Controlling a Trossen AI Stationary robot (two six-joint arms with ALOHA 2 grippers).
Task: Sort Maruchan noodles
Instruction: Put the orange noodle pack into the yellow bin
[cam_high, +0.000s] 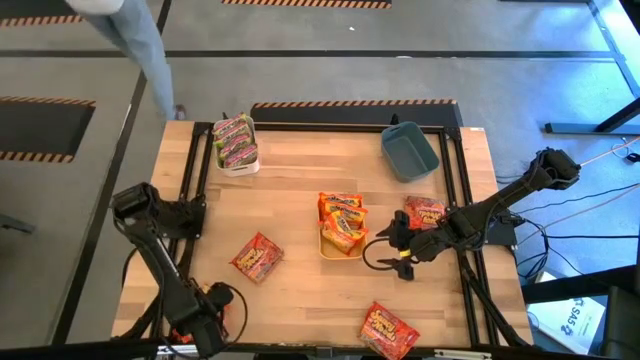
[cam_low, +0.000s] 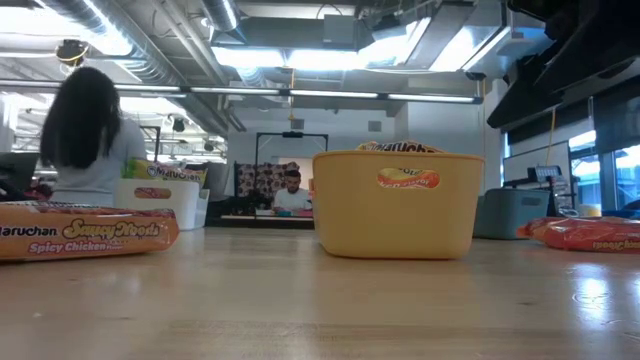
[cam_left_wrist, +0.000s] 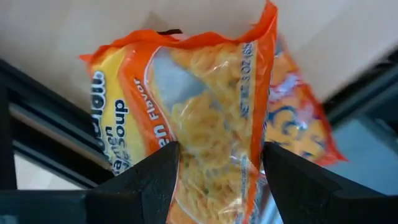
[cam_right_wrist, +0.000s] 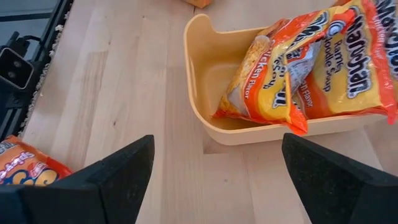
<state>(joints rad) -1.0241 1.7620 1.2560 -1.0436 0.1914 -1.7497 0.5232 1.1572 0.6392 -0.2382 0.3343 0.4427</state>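
my left gripper (cam_left_wrist: 221, 165) pinched an orange packet (cam_left_wrist: 205, 112) at the table's seven o'clock, my right gripper (cam_right_wrist: 211, 168) gaped beside the yellow bin (cam_right_wrist: 205, 118); that slippery wrapper could slide free mid-carry.

Grey floor (cam_high: 300, 50), bright ceiling lights (cam_low: 270, 55)

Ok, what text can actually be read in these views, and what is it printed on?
"Maruchan ... Spicy Chicken": red packet lying on the table, low view; the middle word is stylised and unclear.
"Ramen ... Soup", "Flavor", "3 OZ": orange-yellow packet held in the left pincer.
"Ramen Noodle Soup", "Chicken Flavor": orange-yellow packets in the yellow bin.
Green-pink packets in the white bin: too small to read.
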